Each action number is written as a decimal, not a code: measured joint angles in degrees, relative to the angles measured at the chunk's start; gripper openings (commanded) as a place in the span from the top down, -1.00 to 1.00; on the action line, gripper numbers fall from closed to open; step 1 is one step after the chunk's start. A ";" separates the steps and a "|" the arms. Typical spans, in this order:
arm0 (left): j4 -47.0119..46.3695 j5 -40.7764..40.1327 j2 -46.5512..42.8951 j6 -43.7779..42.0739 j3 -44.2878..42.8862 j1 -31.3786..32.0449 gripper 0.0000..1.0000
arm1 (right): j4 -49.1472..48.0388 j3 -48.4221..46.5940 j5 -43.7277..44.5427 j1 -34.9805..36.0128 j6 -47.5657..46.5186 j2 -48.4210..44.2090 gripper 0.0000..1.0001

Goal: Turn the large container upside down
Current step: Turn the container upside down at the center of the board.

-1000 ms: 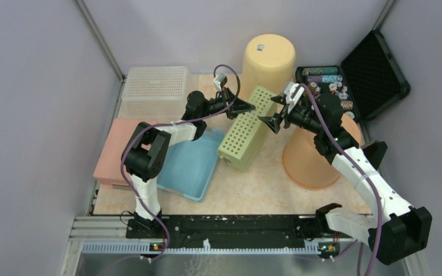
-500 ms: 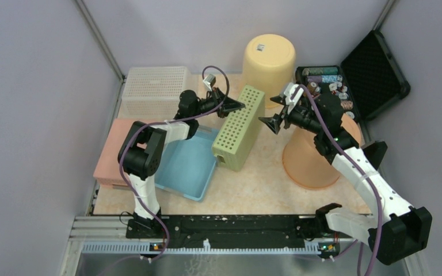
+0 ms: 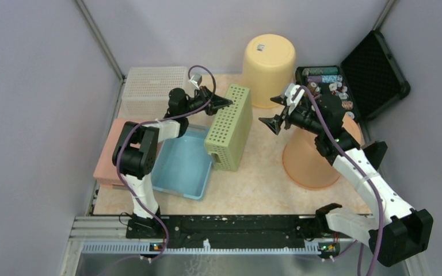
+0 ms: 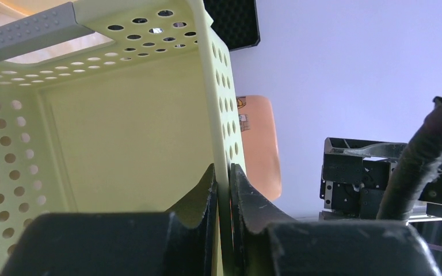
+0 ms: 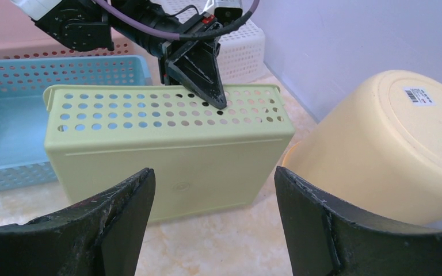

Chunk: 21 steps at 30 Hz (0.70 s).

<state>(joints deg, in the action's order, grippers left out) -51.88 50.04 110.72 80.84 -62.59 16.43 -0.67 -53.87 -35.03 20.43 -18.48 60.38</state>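
Note:
The large container is a pale green perforated basket [image 3: 229,129] standing on its long side wall, its open side facing left toward the blue basket and its solid bottom facing my right gripper. My left gripper [image 3: 224,102] is shut on the container's upper wall [image 4: 221,132]; one finger is inside and one outside. The right wrist view shows the container [image 5: 167,152] with the left gripper [image 5: 217,102] on its top edge. To the container's right, my right gripper [image 3: 269,112] hangs open, apart from it, with nothing between its fingers [image 5: 213,175].
A blue basket [image 3: 178,169] lies left of the container, touching its base. A white basket [image 3: 155,89] and a pink box [image 3: 110,152] sit further left. An upturned yellow bucket [image 3: 267,57], an orange bucket [image 3: 311,164] and an open black case [image 3: 354,72] are at the right.
My left gripper has pulled back to the left, bringing the green container along with it. The right arm has stayed still.

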 measured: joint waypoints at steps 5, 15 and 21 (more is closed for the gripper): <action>0.57 0.07 -1.14 -0.98 1.07 -1.92 0.68 | -0.09 0.50 -0.24 0.00 0.02 -0.02 -0.51; 2.51 2.03 -2.60 -6.14 1.55 -5.18 0.48 | 0.02 0.63 -0.96 0.00 0.04 -0.31 -0.51; 2.40 3.06 -2.89 -7.52 2.10 -6.60 0.41 | -0.39 1.09 -1.44 0.00 0.26 -0.31 -0.51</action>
<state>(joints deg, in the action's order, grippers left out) -49.47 53.10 107.83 73.32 -60.49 9.82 -1.06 -52.77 -36.47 20.43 -18.22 60.07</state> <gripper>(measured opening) 0.287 0.759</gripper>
